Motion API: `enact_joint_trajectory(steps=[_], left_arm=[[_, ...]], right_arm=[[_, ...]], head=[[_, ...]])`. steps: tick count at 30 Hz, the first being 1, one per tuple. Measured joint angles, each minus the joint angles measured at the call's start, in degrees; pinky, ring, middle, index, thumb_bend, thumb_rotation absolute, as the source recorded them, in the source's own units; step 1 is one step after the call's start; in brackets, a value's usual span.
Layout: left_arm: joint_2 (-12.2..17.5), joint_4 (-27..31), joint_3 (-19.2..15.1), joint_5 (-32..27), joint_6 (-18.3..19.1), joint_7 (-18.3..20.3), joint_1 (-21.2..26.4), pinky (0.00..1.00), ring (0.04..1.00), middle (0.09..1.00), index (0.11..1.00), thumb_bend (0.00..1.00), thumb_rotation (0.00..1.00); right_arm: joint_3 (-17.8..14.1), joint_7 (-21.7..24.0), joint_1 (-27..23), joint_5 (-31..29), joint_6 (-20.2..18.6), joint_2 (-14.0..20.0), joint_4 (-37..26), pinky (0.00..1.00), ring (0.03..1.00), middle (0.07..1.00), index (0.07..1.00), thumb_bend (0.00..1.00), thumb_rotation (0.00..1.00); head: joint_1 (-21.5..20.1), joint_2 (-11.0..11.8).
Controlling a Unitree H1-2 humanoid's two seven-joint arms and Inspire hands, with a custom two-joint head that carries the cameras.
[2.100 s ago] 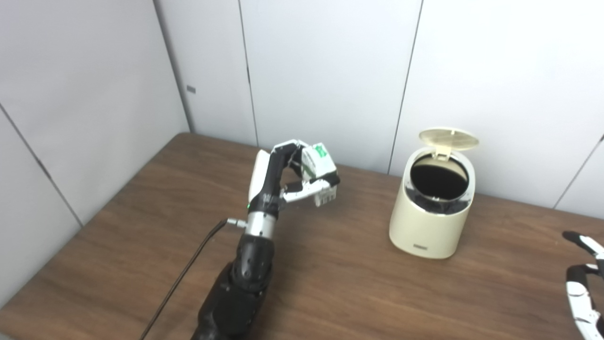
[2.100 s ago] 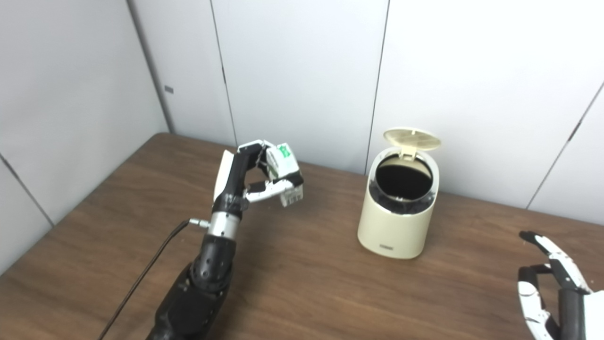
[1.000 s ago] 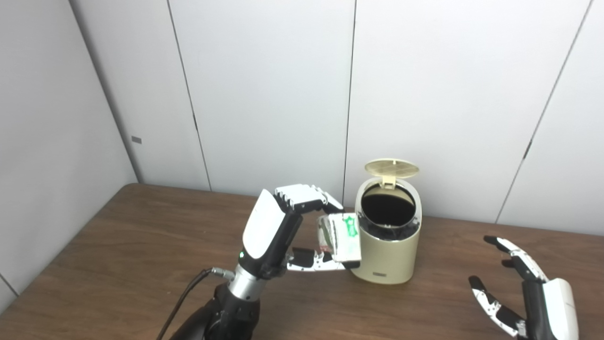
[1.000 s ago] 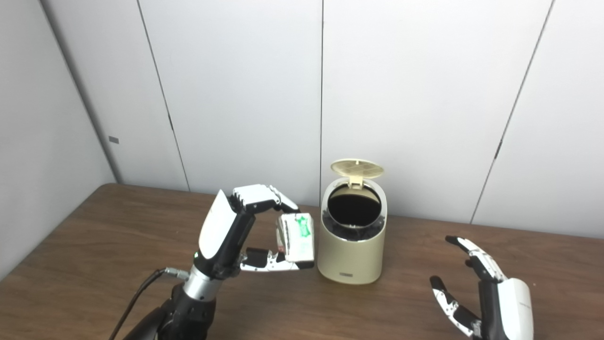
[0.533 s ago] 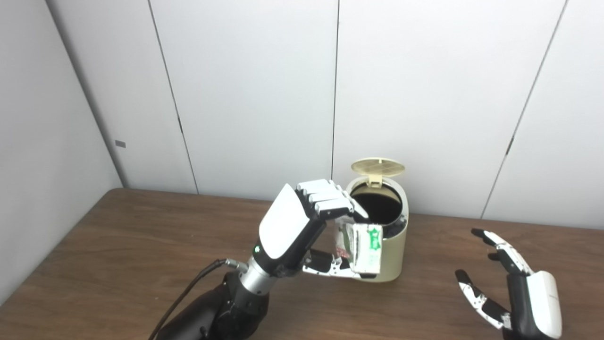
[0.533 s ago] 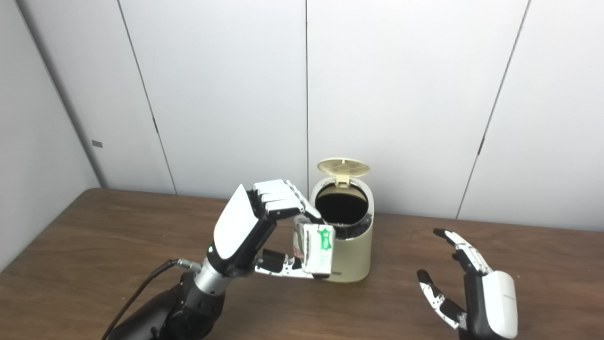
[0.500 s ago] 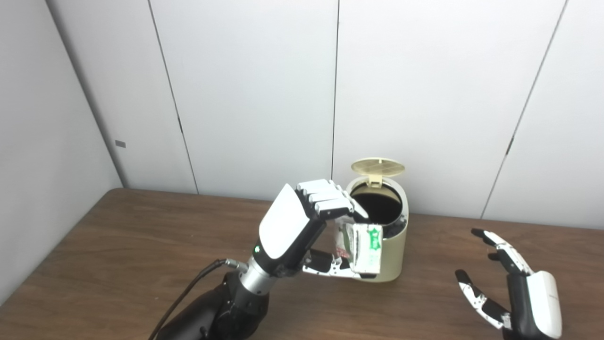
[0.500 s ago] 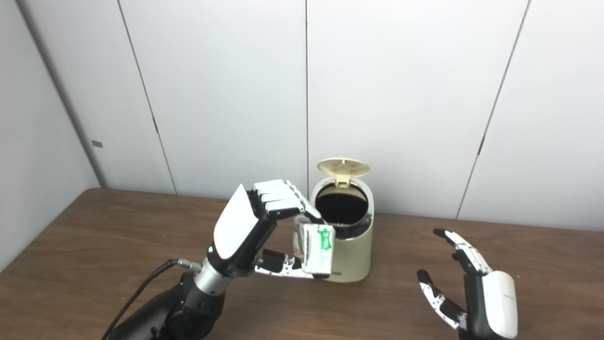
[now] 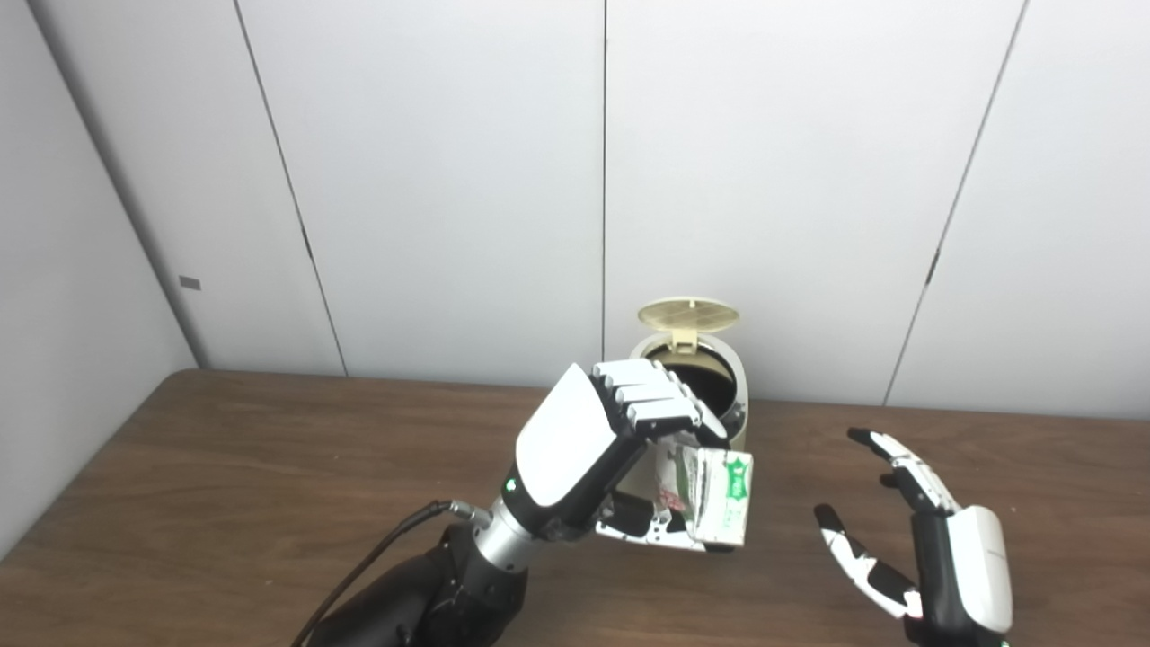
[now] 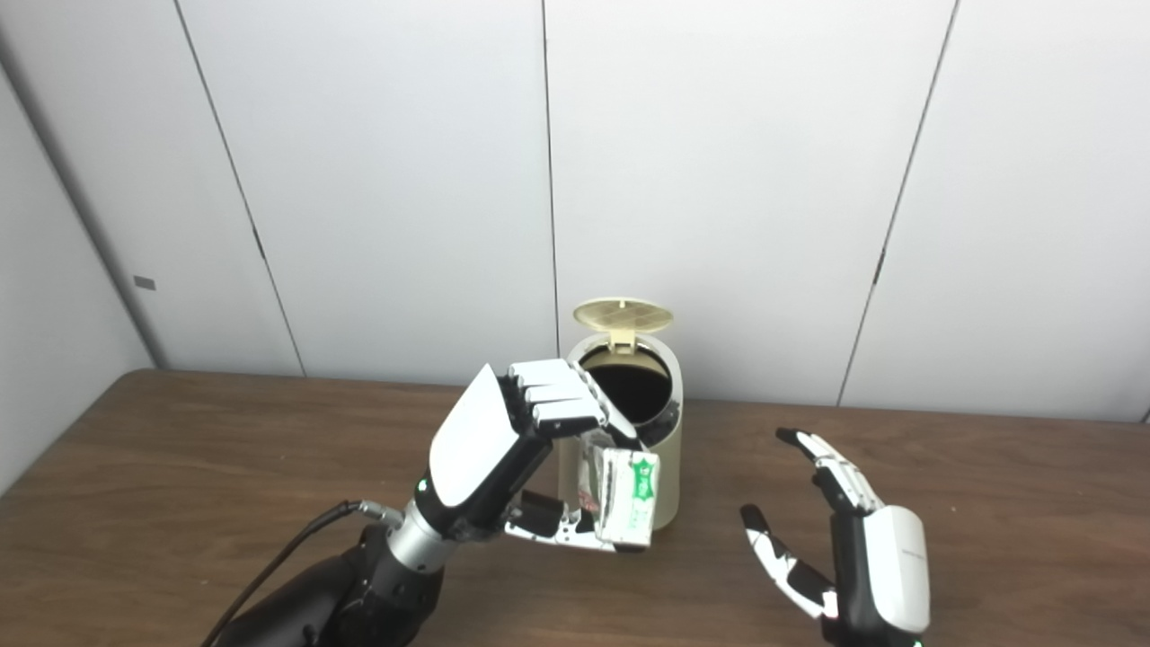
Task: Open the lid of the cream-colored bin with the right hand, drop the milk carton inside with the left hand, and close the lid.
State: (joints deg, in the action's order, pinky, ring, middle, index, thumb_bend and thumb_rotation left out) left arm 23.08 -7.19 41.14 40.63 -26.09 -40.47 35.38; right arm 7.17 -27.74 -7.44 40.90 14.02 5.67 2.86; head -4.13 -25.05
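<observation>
Milk carton (image 9: 719, 496), white with green print, upright, pinched in our left hand (image 9: 620, 449), sits lower-front of the cream-colored bin (image 10: 669, 431)'s mouth; lid (image 9: 688, 314) up. Right hand (image 10: 853, 539) spread, empty.

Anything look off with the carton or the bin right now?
Nothing spilled or tipped. The carton looks crumpled in the left hand, and sits in front of the bin, below its rim, not over the opening. The lid stands open; the right hand is open.

Bright, even overhead light, soft faint shadows on the table (image 9: 225, 467), slightly soft focus throughout.
</observation>
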Motion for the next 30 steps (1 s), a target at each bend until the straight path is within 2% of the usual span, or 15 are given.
enact_joint_trajectory(steps=[5, 7, 13, 23, 27, 30], left_arm=[[0.2, -2.4, 2.2, 0.0, -0.1, -2.8, 1.9, 0.47, 0.465, 0.467, 0.487, 0.5, 0.0], [0.4, -3.1, 3.2, 0.0, -0.1, -3.8, 2.6, 0.47, 0.464, 0.467, 0.488, 0.5, 0.0], [1.1, -4.0, 5.4, -0.6, -0.1, -4.6, 5.0, 0.48, 0.463, 0.47, 0.486, 0.51, 0.0], [2.6, -7.3, 9.5, -3.3, -0.2, -6.9, 9.2, 0.47, 0.47, 0.472, 0.481, 0.5, 0.0], [2.3, -11.2, 11.0, -4.9, -0.5, -8.3, 12.1, 0.46, 0.473, 0.474, 0.478, 0.5, 0.0], [2.0, -15.7, 12.8, -6.0, -0.3, -11.0, 14.4, 0.45, 0.475, 0.472, 0.483, 0.5, 0.0]], right_arm=[[0.4, 0.0, 0.8, 0.4, 0.0, -0.7, -0.9, 0.67, 0.8, 0.836, 0.802, 0.17, 0.34], [0.5, 0.0, 0.9, 0.4, 0.0, -0.7, -1.1, 0.68, 0.807, 0.837, 0.802, 0.17, 0.3], [0.7, 0.0, 1.7, 0.4, 0.0, -1.1, -2.1, 0.68, 0.812, 0.836, 0.802, 0.17, 0.31], [1.0, -0.3, 2.5, 0.9, 0.0, -1.2, -2.9, 0.66, 0.795, 0.816, 0.786, 0.18, 0.19], [1.1, -0.6, 2.8, 1.1, 0.0, -1.2, -3.2, 0.65, 0.797, 0.814, 0.784, 0.18, 0.19], [1.2, -0.6, 3.3, 1.2, -0.3, -1.3, -3.9, 0.66, 0.8, 0.818, 0.788, 0.17, 0.2]], head=[[-0.4, 0.0], [-0.6, 0.0], [-1.4, 0.0], [-2.7, -0.4], [-2.8, -0.8], [-2.8, -1.0]])
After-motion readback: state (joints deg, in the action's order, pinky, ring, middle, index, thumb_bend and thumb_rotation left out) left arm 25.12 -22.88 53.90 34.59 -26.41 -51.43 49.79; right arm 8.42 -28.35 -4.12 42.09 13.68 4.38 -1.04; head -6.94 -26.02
